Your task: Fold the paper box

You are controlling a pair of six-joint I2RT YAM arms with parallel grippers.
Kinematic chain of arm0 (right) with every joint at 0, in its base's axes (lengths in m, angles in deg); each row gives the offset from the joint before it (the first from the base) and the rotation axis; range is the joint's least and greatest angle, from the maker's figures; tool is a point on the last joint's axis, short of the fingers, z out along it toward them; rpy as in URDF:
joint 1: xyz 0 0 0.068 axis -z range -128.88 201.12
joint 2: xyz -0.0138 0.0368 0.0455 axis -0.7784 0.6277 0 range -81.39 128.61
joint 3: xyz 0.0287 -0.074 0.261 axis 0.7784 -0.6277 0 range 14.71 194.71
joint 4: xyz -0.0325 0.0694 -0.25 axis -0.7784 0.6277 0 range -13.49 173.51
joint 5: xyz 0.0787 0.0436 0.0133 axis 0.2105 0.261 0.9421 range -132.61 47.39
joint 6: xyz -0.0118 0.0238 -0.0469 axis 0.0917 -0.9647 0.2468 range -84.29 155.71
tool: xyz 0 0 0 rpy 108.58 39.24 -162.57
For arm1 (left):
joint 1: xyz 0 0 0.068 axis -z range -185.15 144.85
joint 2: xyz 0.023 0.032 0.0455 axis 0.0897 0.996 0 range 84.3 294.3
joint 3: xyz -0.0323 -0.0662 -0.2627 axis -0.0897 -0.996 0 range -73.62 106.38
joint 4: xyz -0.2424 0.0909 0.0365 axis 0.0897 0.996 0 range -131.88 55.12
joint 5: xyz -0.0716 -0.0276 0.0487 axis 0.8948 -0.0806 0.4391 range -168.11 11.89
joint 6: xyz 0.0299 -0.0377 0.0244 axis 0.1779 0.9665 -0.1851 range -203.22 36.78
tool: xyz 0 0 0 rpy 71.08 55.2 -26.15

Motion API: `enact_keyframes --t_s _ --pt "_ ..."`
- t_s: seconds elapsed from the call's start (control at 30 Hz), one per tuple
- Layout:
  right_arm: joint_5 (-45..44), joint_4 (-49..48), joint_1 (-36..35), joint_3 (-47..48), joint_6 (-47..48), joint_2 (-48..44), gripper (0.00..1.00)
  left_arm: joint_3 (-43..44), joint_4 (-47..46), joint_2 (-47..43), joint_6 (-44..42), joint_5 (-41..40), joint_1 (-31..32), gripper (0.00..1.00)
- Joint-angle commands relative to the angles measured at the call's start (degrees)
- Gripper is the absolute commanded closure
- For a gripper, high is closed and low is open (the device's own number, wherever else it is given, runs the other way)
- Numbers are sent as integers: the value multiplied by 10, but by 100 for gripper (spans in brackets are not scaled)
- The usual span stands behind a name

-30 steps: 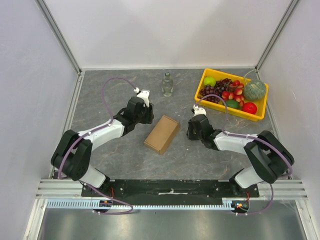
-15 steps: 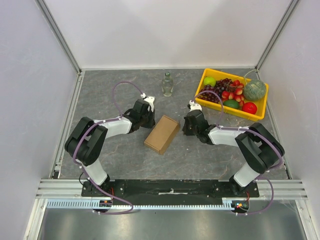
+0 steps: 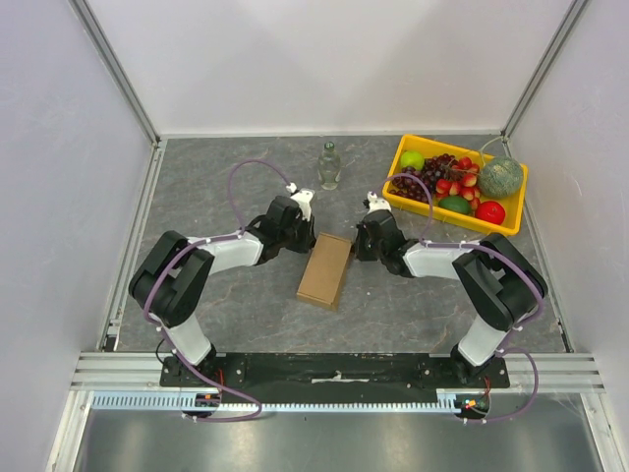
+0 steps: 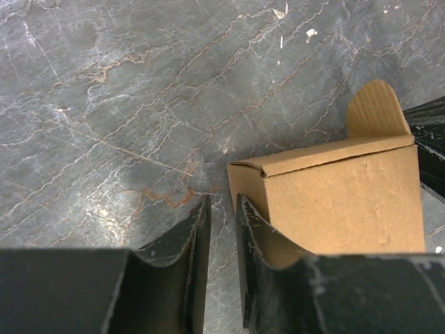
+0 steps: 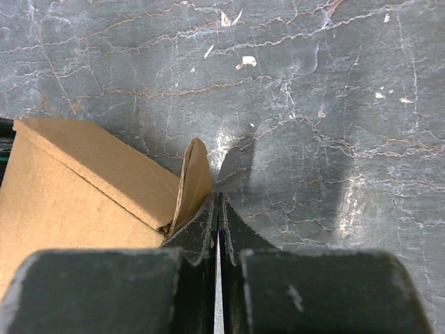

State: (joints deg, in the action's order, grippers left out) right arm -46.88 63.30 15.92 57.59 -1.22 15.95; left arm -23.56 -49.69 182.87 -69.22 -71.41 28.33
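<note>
Box (image 3: 325, 268) lies on the surface (image 3: 216, 192) between the arms, already a squared-up carton. Far end isn't finished, I'd say: a rounded tab (image 5: 193, 177) stands loose. Right hand (image 5: 217, 209) is pressed together and empty, just beside the tab. Left hand (image 4: 222, 207) is slightly spread with nothing between, at the other far corner. Can't tell if the near end is closed.

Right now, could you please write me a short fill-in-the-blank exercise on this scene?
The paper box is coloured ___. The right hand, beside the flap, is ___. The fruit tray is coloured ___. The glass bottle stands ___. Missing words: brown; shut; yellow; upright.
</note>
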Motion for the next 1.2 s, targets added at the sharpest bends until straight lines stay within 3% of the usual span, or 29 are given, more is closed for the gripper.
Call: enact_keyframes --t_s 0.0,0.17,0.3,0.5,0.67,0.83,0.93,1.17 --pt "30 12 0 12 -15 22 96 -4 -34 0 3 31 22 72" --pt "41 1 0 11 -28 24 97 -17 -40 -1 14 25 30 72" --pt "-8 41 0 5 -26 7 99 -37 -1 -28 52 -58 16 71" --pt "-81 113 9 -38 -22 -68 100 -120 27 -132 113 -112 -44 67" --pt "-39 149 9 -104 -33 -151 100 -195 37 -224 152 -82 -41 67" --pt "-14 197 -27 -153 -46 -253 100 -267 42 -310 196 -74 4 67" --pt "-2 226 -63 -164 -60 -287 100 -295 60 -345 233 -103 73 67" --pt "-32 222 -138 -198 -109 -292 100 -329 50 -343 287 -146 155 67"
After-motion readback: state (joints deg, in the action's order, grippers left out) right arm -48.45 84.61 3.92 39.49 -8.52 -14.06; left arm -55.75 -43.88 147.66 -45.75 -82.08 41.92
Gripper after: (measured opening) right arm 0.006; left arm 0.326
